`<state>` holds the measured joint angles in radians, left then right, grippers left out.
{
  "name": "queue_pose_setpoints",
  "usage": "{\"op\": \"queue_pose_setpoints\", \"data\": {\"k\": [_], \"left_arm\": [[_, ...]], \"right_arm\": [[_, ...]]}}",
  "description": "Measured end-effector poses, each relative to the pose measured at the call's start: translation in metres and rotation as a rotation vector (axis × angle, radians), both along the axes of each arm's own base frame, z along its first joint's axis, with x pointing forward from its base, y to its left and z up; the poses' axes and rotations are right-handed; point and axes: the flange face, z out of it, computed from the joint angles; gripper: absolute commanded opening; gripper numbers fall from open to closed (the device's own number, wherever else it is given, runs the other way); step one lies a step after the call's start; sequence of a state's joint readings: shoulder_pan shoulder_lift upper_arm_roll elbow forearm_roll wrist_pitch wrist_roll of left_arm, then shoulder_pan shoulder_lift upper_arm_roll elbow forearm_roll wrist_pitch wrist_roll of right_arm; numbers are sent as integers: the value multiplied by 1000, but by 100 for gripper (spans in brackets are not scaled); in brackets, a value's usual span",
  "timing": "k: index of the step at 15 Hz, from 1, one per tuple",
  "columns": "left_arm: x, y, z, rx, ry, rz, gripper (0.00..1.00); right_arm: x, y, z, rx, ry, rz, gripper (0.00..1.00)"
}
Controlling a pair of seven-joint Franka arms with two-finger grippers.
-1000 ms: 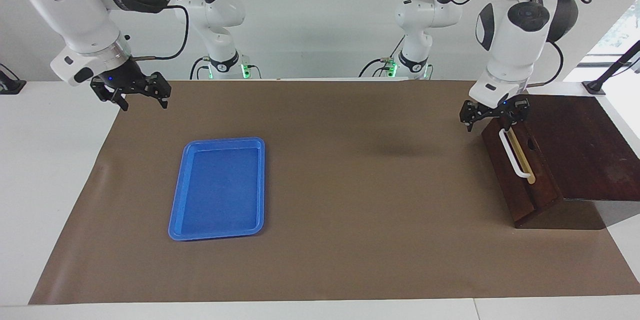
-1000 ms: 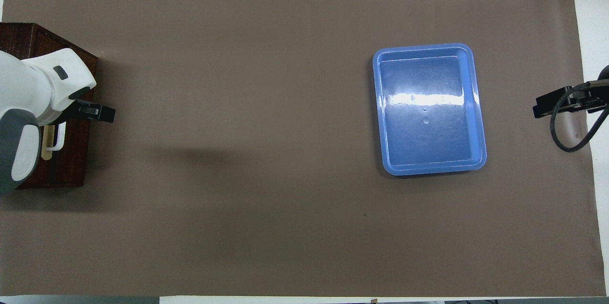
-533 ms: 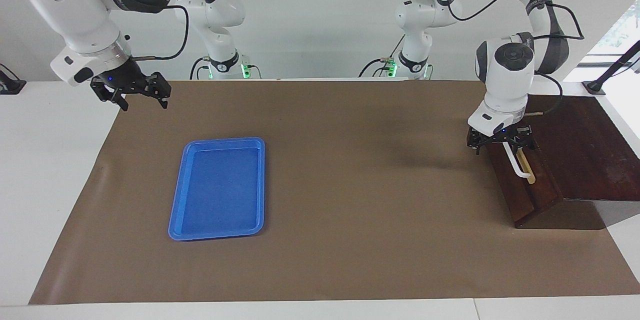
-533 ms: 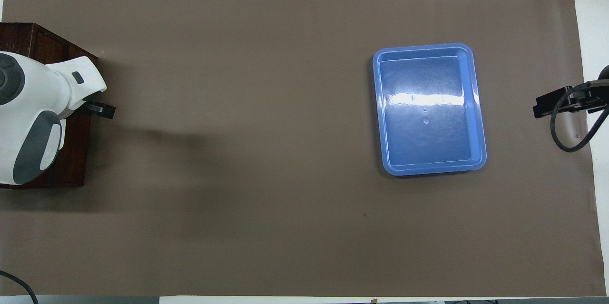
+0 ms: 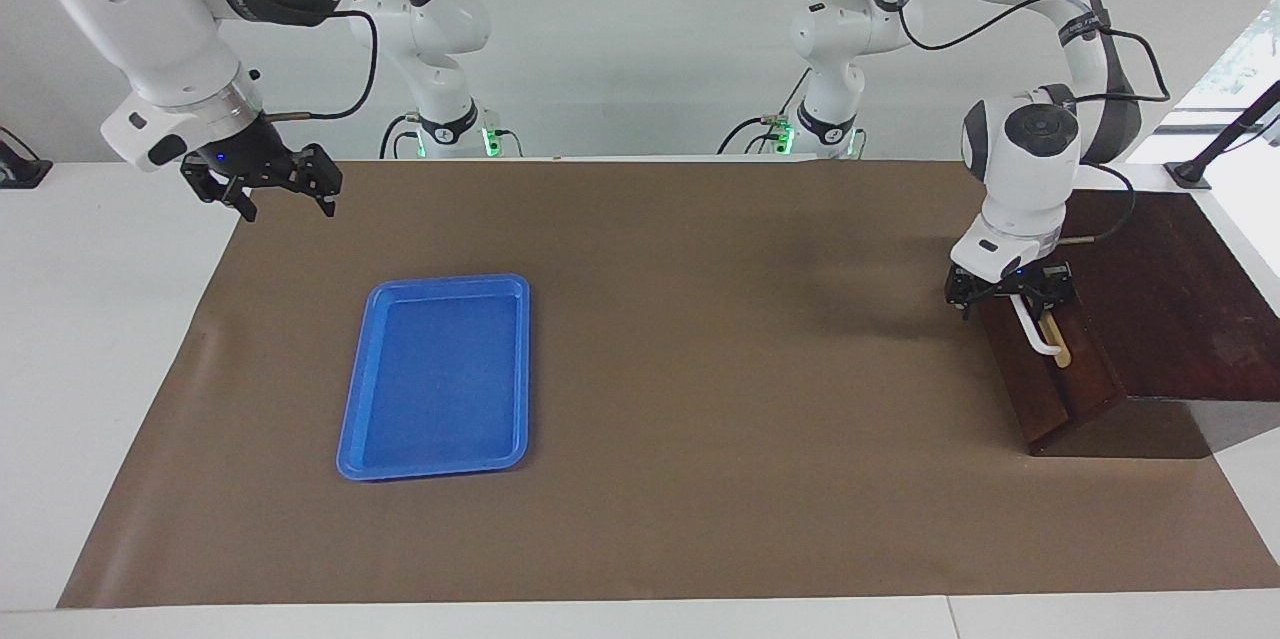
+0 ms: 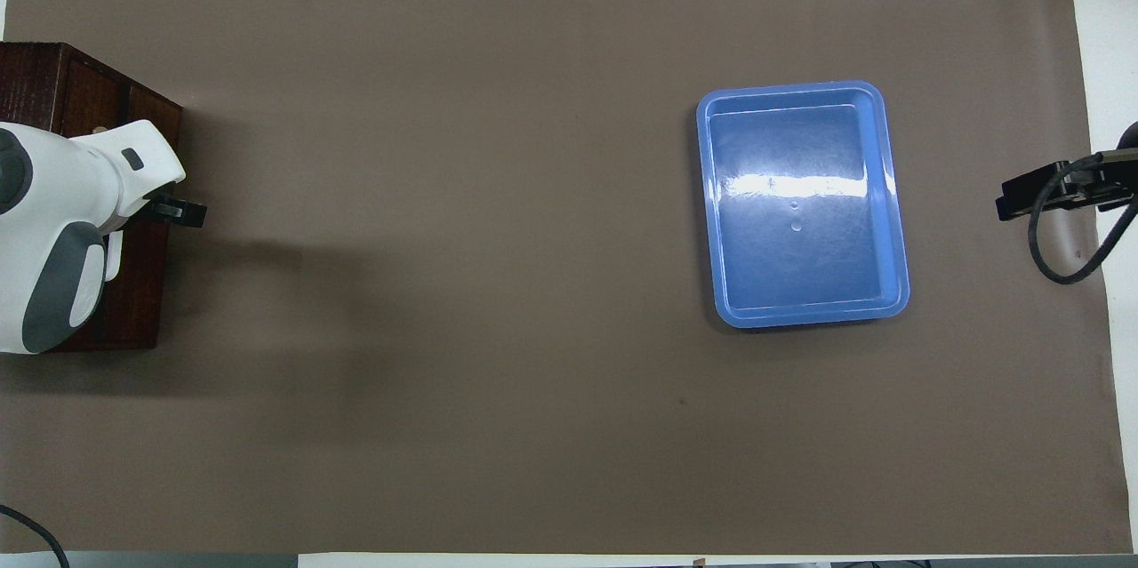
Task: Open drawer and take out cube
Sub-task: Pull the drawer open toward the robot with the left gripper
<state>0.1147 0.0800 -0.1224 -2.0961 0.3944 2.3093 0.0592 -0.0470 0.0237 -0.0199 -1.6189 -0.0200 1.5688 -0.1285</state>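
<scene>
the drawer [image 5: 1045, 374] sits shut in its dark slanted box [image 5: 1170, 304] at the left arm's end of the table, front facing the table's middle; its white bar handle [image 5: 1035, 332] runs lengthwise from nearer the robots to farther. the left gripper [image 5: 1010, 301] points down over the handle's nearer end, jaws spread astride the bar, not clamped. the right gripper [image 5: 265, 191] waits open over the mat's edge near the blue tray [image 5: 440, 374] — the overhead view hides the handle under the left arm's wrist; no cube shows

Mat [image 5: 700, 369] open btw tray [image 5: 437, 377], drawer [image 5: 1040, 374]
</scene>
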Motion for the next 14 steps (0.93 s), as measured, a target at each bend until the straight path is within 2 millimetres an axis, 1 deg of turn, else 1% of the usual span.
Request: {"op": "queue_pose_setpoints", "data": {"k": [2,3,5,7,8,9,11,13,14], "left_arm": [[-1,-12,-3,-6,-7,-3,100],[-2,-27,-3,-12,-16,3,100],[-8,-76,-4,-21,-24,23,100],[-21,-130,-6,-23,-17,30,100],[-29,-152,-8,-22,-12,36,100],[-34,-165,-8,-19,-8,41,100],[-38,-172,-8,-16,3,43,100],[-37,-171,-6,-30,9,64,100],[-35,-171,0,-48,22,94,100]], "right_arm": [[0,0,0,0,0,0,100],[0,0,0,0,0,0,100],[0,-1,0,0,0,-2,100],[0,-1,0,0,0,-2,100],[0,-1,0,0,0,-2,100],[0,-1,0,0,0,-2,100],[0,-1,0,0,0,-2,100],[0,-1,0,0,1,-3,100],[0,-2,0,0,1,-2,100]]}}
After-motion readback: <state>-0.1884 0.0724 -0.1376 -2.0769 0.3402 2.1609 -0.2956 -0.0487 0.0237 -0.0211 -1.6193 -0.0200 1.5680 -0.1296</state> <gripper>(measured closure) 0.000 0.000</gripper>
